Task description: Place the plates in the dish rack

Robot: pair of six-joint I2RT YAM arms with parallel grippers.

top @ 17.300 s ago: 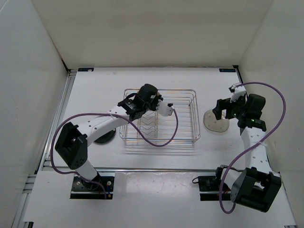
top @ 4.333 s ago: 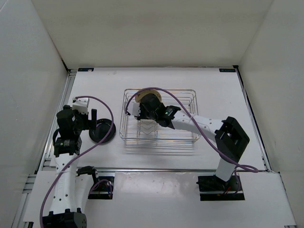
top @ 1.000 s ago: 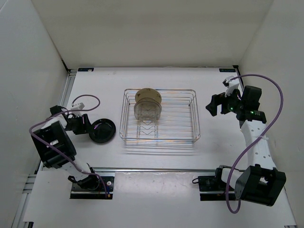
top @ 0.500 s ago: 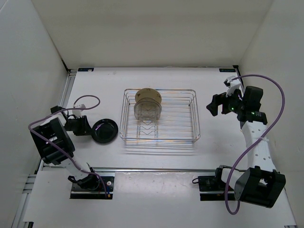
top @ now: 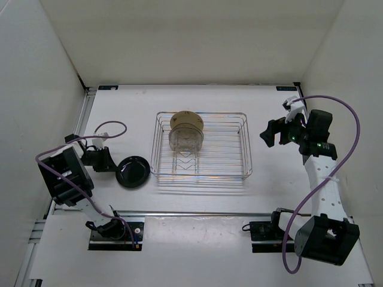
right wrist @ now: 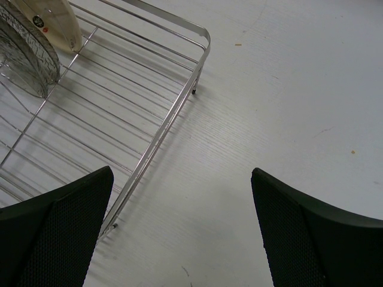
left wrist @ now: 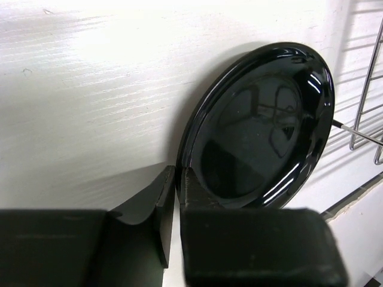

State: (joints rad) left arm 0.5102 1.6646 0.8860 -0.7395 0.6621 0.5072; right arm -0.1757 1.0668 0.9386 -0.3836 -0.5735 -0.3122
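Note:
The chrome dish rack (top: 230,172) stands mid-table. A tan plate (top: 186,121) and translucent smoky-grey plates (top: 185,140) stand upright in its dividers at the back left; they also show in the right wrist view (right wrist: 27,54). The glossy black plate (top: 133,172) is left of the rack, tilted up off the table. My left gripper (top: 115,163) is shut on its left rim; the left wrist view shows the fingers (left wrist: 163,203) pinching the black plate's (left wrist: 260,128) edge. My right gripper (top: 270,133) is open and empty, above the table right of the rack.
The rack's right front corner (right wrist: 200,42) lies just left of my right gripper's span. White walls enclose the table on three sides. The aluminium rail (top: 197,213) runs along the near edge.
My left gripper has tilted and shifted the black plate slightly toward the near edge. The right arm has hardly moved.

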